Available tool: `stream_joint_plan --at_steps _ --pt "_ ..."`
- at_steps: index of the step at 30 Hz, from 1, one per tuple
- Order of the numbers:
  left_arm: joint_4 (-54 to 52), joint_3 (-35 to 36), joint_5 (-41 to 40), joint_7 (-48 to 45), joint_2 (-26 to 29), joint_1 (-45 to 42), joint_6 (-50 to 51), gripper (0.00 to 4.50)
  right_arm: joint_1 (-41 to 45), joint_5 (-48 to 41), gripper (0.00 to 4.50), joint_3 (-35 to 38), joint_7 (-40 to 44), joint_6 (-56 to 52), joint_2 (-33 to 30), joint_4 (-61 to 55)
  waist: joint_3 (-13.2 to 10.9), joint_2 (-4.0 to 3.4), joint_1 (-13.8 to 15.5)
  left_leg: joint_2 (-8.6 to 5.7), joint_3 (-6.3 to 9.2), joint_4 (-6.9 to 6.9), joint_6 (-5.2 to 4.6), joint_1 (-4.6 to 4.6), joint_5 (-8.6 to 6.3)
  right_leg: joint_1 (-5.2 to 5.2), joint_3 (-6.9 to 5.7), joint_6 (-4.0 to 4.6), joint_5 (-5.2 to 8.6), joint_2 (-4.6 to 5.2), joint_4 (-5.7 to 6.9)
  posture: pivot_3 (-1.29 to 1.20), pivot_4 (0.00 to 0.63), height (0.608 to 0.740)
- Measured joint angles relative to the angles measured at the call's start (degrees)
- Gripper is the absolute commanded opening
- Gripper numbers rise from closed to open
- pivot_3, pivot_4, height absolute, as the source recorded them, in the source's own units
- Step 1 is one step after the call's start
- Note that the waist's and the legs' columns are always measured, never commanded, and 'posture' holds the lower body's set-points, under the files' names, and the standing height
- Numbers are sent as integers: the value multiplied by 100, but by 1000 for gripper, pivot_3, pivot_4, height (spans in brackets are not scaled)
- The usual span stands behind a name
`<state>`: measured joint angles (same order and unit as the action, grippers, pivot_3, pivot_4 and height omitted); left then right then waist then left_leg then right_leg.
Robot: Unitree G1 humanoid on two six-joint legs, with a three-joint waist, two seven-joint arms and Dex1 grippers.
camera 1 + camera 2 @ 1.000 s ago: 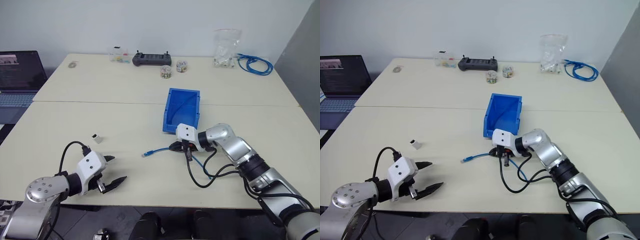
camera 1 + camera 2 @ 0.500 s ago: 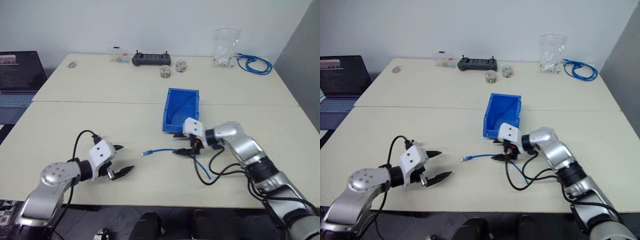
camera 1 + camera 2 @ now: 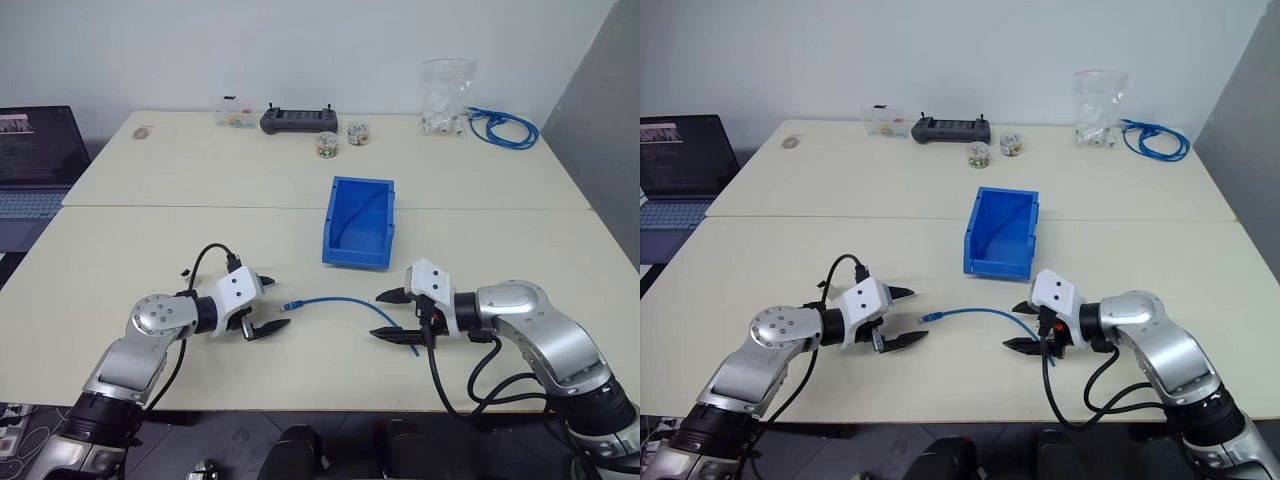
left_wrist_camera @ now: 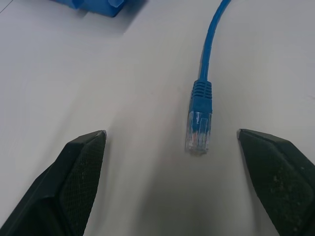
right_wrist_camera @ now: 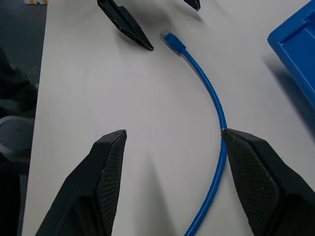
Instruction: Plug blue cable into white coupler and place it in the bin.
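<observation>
The blue cable (image 3: 345, 301) lies flat on the counter (image 3: 150, 240) near its front edge, its long axis running between the two hands. The left hand (image 3: 268, 307) is empty with fingers (image 4: 81, 162) spread wide apart; the clear plug (image 4: 198, 130) lies on the counter between them, just ahead, tip toward this hand. The right hand (image 3: 389, 315) is also empty and spread apart, straddling the cable's other stretch without gripping it. The left hand is nearer the plug, so it is likely the one to grasp it. The bin (image 3: 362, 222) stands beyond the cable toward the counter's centre, apart from it.
</observation>
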<state>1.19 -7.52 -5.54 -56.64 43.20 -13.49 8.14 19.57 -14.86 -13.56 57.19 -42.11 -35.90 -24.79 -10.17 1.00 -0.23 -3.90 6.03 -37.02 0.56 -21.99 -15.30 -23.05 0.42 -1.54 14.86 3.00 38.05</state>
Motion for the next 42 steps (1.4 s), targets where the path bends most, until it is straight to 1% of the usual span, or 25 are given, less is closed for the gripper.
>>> stream_joint_plan --at_steps 1,4,6,7,10,11,13,14,15,16,17,18,23,26,29,32,33,37,40,42 --pt "20 -49 18 -61 44 -44 -12 3774 -2 -26 3360 21 -54 -51 -20 -40 2 -3 -2 0 -1 1 0 1 0 0 1 0 0 0 0 0 150 740" --pt "47 -155 56 -174 72 -83 -26 3195 -55 -117 3360 128 -141 -163 -91 -196 11 -13 -3 0 -1 1 0 1 0 0 1 0 0 0 0 0 150 740" --pt "60 -268 130 -250 132 -119 -41 2659 -105 -235 3360 185 -200 -250 -144 -335 30 -22 -7 1 -1 2 0 5 0 4 0 0 0 0 1 0 150 740" --pt "68 -335 165 -282 156 -157 -41 2537 -132 -285 3360 228 -230 -284 -161 -413 39 -33 -10 1 -1 2 0 12 0 12 0 -1 1 0 0 0 150 740" --pt "84 -475 274 -292 164 -203 -41 1777 -233 -490 3360 398 -269 -368 -209 -641 66 -68 -12 2 1 6 -2 45 -1 52 -3 -29 18 0 -7 0 150 740" --pt "87 -520 307 -292 164 -216 -40 1623 -264 -591 3360 462 -269 -396 -218 -716 68 -71 -12 4 3 8 -3 59 -2 70 -6 -30 19 0 -10 0 150 740" --pt "98 -591 367 -292 167 -240 -24 1074 -304 -786 3360 602 -275 -466 -226 -881 75 -75 -12 5 1 16 -3 89 -2 98 -5 -35 24 -1 -17 0 150 740" --pt "108 -613 388 -292 169 -254 -9 880 -317 -877 3360 645 -282 -480 -226 -922 77 -75 -13 7 1 18 -4 100 -3 107 -5 -36 26 -1 -19 0 150 740" --pt "119 -635 399 -292 171 -268 0 709 -335 -947 3360 685 -303 -492 -225 -958 79 -76 -14 9 1 19 -4 106 -3 112 -6 -37 28 -2 -21 0 150 740" --pt "135 -667 411 -292 175 -296 0 441 -365 -1013 3360 734 -331 -490 -227 -997 81 -77 -14 10 1 19 -4 107 -3 113 -6 -37 29 -3 -22 0 150 740" --pt "142 -680 422 -291 177 -306 0 304 -396 -1070 3360 775 -348 -487 -229 -1015 84 -78 -15 11 1 19 -3 107 -3 114 -6 -37 29 -3 -22 0 150 740" --pt "148 -682 432 -289 180 -313 0 227 -430 -1104 3360 791 -358 -469 -240 -1026 86 -78 -15 11 0 19 -3 107 -3 114 -6 -37 29 -3 -23 0 150 740" --pt "135 -683 401 -340 177 -367 160 227 -578 -1110 3360 791 -405 -208 -345 -1037 87 -78 -17 13 -1 19 -3 106 -3 113 -6 -38 29 -4 -23 0 150 740" --pt "-113 -597 155 -505 126 -434 812 227 -690 -1105 3360 795 -453 18 -381 -1037 81 -69 -18 14 0 19 -3 98 -4 109 -7 -40 31 -6 -26 0 150 740" --pt "-360 -560 -140 -687 51 -507 1493 227 -771 -1110 3360 805 -523 188 -362 -1041 79 -65 -16 12 0 10 -2 64 -3 85 -9 -41 31 -6 -28 0 150 740" --pt "-636 -608 -622 -928 -281 -684 2126 227 -864 -1224 3360 858 -597 248 -286 -1070 64 -41 14 11 19 -7 -1 18 -2 55 -26 -35 25 -6 -27 0 150 740" --pt "-710 -611 -744 -964 -339 -765 2271 227 -885 -1268 3360 859 -595 266 -281 -1105 58 -30 17 12 24 -7 0 8 -2 47 -32 -19 15 -6 -27 0 150 740" --pt "-816 -520 -1263 -1027 -556 -1246 2876 227 -995 -1580 3360 914 -602 192 -287 -1259 55 -25 12 12 28 -4 0 5 -2 44 -39 -26 19 -5 -26 0 150 740" --pt "-806 -428 -1495 -1016 -714 -1455 3077 227 -1069 -1973 3360 1002 -649 -129 -291 -1385 54 -25 -2 12 27 -2 0 7 -2 44 -38 -30 22 -5 -26 0 150 740" --pt "-736 -344 -1696 -964 -925 -1586 3200 227 -1208 -2329 3360 1110 -752 -401 -292 -1465 53 -23 6 12 30 -3 0 6 -2 45 -41 -30 22 -5 -26 0 150 740"
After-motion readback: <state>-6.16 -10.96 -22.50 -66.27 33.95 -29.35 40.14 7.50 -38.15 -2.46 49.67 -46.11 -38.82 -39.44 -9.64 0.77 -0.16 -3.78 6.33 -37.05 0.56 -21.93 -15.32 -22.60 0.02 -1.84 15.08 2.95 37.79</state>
